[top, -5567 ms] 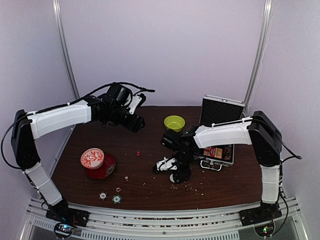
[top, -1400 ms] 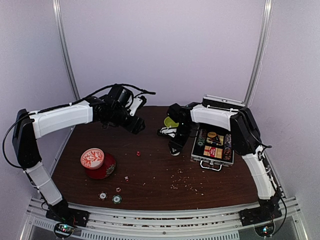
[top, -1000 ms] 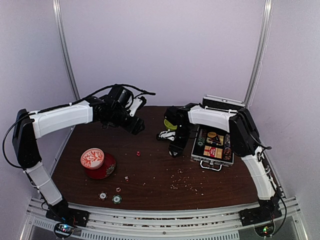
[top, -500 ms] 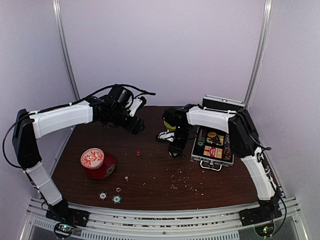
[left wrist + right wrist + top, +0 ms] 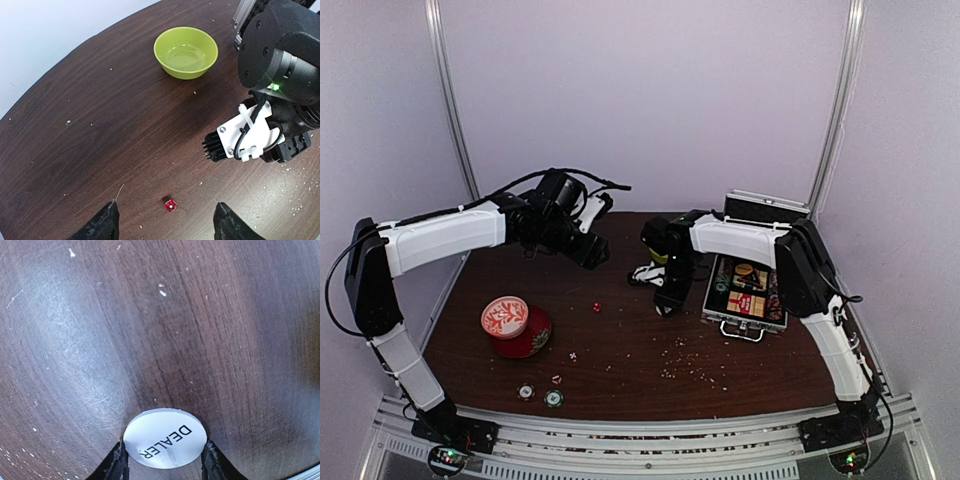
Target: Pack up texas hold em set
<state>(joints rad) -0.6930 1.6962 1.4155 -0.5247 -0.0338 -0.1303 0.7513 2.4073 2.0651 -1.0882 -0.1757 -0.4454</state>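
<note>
Two fingertips of the right gripper (image 5: pixel 162 465) clamp the dealer button (image 5: pixel 165 438) by its rim: a flat white disc lettered DEALER in black, resting on the table just left of the open silver case (image 5: pixel 737 321). The sound move is to release it there on the table. Further back, the left gripper (image 5: pixel 165 225) hangs with jaws spread and empty above a red die (image 5: pixel 170 205).

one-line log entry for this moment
left end effector: open, above red die | right end effector: gripping dealer button | case: open

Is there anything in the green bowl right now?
No, the left wrist view shows the green bowl with a bare, empty inside.
</note>
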